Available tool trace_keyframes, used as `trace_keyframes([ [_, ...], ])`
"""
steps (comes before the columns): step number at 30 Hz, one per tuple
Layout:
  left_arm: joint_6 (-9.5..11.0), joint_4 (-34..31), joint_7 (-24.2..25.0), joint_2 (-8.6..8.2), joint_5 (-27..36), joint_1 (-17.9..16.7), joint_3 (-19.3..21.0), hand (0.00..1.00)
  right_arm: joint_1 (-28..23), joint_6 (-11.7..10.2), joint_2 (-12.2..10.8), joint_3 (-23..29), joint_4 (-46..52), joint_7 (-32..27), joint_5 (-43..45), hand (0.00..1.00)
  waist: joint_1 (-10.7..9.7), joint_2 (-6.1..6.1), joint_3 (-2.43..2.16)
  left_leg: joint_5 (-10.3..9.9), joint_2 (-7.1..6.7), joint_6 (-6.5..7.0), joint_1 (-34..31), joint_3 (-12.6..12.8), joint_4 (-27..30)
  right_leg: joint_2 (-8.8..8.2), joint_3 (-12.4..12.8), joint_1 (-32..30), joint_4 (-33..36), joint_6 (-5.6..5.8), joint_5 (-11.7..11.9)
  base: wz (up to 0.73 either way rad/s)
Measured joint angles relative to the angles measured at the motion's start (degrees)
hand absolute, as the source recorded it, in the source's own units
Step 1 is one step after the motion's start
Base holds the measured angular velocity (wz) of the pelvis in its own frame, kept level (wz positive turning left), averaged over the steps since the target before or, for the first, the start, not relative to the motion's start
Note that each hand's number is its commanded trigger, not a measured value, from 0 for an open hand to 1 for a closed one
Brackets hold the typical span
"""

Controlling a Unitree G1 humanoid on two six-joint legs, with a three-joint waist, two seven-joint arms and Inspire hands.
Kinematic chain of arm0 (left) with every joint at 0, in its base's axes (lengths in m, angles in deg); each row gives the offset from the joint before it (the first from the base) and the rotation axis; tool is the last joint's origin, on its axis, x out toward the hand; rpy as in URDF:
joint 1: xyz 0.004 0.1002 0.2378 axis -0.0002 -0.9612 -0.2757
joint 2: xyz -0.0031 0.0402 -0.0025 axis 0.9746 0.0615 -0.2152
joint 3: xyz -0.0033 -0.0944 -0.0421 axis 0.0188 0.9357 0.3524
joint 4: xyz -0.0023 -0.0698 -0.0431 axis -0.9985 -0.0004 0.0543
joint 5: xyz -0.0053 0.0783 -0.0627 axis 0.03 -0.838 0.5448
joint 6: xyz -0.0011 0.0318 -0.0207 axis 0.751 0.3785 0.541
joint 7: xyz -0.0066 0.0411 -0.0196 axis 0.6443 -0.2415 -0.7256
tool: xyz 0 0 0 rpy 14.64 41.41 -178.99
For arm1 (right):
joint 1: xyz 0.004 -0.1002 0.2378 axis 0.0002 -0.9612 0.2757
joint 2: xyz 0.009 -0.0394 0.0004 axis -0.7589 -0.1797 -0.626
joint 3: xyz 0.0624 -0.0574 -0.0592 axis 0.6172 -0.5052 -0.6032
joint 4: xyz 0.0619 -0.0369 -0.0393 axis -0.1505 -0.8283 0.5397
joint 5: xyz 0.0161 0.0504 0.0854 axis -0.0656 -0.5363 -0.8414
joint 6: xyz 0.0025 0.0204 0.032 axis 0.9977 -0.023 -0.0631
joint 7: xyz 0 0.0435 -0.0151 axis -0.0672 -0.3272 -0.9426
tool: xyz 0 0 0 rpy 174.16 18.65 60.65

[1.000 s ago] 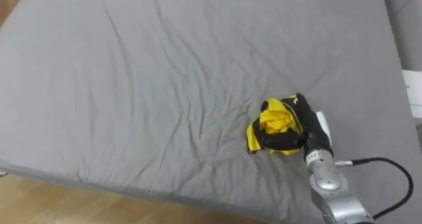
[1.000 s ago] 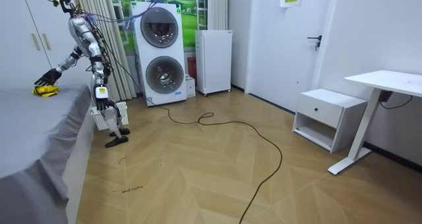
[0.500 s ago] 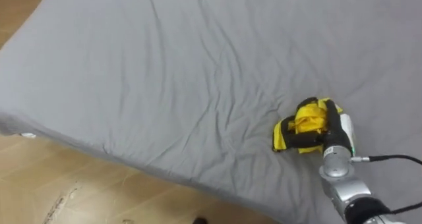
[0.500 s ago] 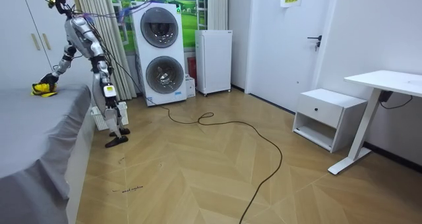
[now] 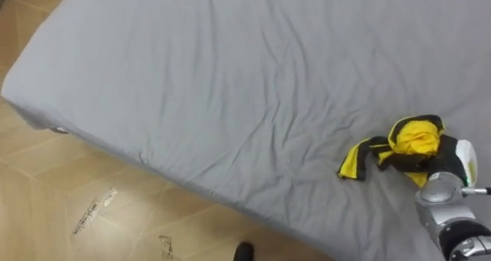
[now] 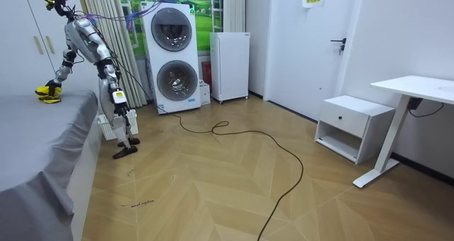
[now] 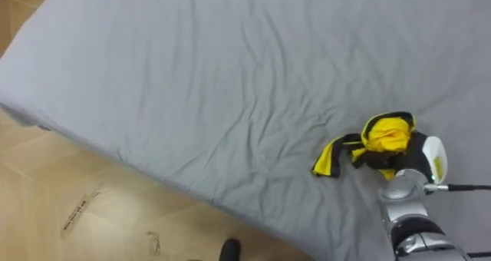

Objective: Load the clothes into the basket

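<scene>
Right hand (image 5: 454, 160) closing round yellow-and-black garment (image 5: 414, 137), near grey bed (image 5: 230, 84) edge; the bed spreads open leftward

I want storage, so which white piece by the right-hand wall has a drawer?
The low cabinet next to the desk: its front has a drawer with a dark handle, while the desk is just a top on legs.
</scene>
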Motion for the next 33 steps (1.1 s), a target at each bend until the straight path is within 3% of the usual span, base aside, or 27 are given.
trace_keyframes([
  [3,0.08,-0.64,-0.04,-0.01,-0.13,-0.06,0.00,0.00,-1.25,0.05,-0.01,0.79,1.39,1.92,-2.34,1.00,-0.77,-0.16,-0.09,0.07,-0.09,0.12,0.87,0.26,-0.37,-0.06,0.67,0.53,0.08,0.15,-0.09,-0.03],
  [6,0.20,-1.20,-0.58,0.04,-0.62,-0.24,0.12,0.00,-4.91,0.55,-0.56,0.82,5.71,3.40,-3.66,1.00,-2.79,-0.65,-0.21,0.07,-0.07,0.12,3.27,2.44,-0.74,-0.19,2.98,2.36,-0.08,0.50,-0.30,-0.12],
  [10,0.91,-2.92,-1.28,-0.01,-1.80,-1.39,4.54,0.00,-14.08,1.53,-0.99,1.94,14.79,5.90,-3.18,1.00,-5.18,-2.83,-1.13,0.07,-0.13,0.12,8.81,5.63,-3.11,-0.56,6.67,5.68,-0.22,1.03,-0.78,-0.38],
  [14,1.73,-2.81,-2.10,-0.02,-1.87,-2.12,6.60,0.00,-19.87,1.80,-1.01,3.16,21.24,6.54,-3.03,1.00,-8.54,-3.93,-1.81,-0.10,-0.15,0.24,14.71,8.04,-4.79,-0.79,9.93,9.87,-0.35,1.37,-0.97,-0.51],
  [19,2.35,-2.84,-0.88,-0.13,-2.87,-2.38,6.77,0.00,-23.83,3.03,-0.98,7.50,30.19,8.37,-2.70,1.00,-12.45,-4.10,-1.82,-0.50,0.12,0.27,19.77,10.05,-5.48,-0.53,15.17,12.02,0.04,1.42,-0.99,-0.54],
  [22,1.76,-2.93,-0.37,-0.15,-4.64,-3.63,6.94,0.00,-26.36,3.08,-0.56,11.54,37.98,8.04,-2.30,1.00,-14.41,-3.76,-2.03,-1.45,0.20,0.24,21.45,11.39,-5.60,-0.21,16.85,12.72,-0.11,1.68,-1.15,-0.37],
  [25,1.72,-2.99,0.35,-0.16,-5.46,-5.42,8.80,0.00,-30.54,2.99,-0.88,14.88,44.88,7.43,-0.01,1.00,-15.26,-3.68,-2.11,-2.82,1.02,0.09,22.87,11.48,-5.60,0.57,18.82,13.33,0.03,1.70,-1.16,-0.30],
  [29,1.63,-2.93,0.76,-0.16,-6.53,-6.17,9.29,0.00,-32.97,3.05,-0.97,17.42,49.67,7.01,4.62,1.00,-16.34,-3.70,-2.09,-3.13,1.13,0.13,23.43,12.85,-5.84,0.77,20.63,12.93,0.28,1.90,-1.19,-0.26],
  [33,0.31,-2.67,0.51,-0.19,-8.88,-7.04,10.92,0.00,-34.80,3.05,-0.92,20.65,53.08,6.83,5.47,1.00,-17.87,-3.76,-2.08,-3.32,1.26,0.25,25.25,14.53,-7.45,1.45,22.93,13.26,0.27,2.07,-1.01,-0.25],
])
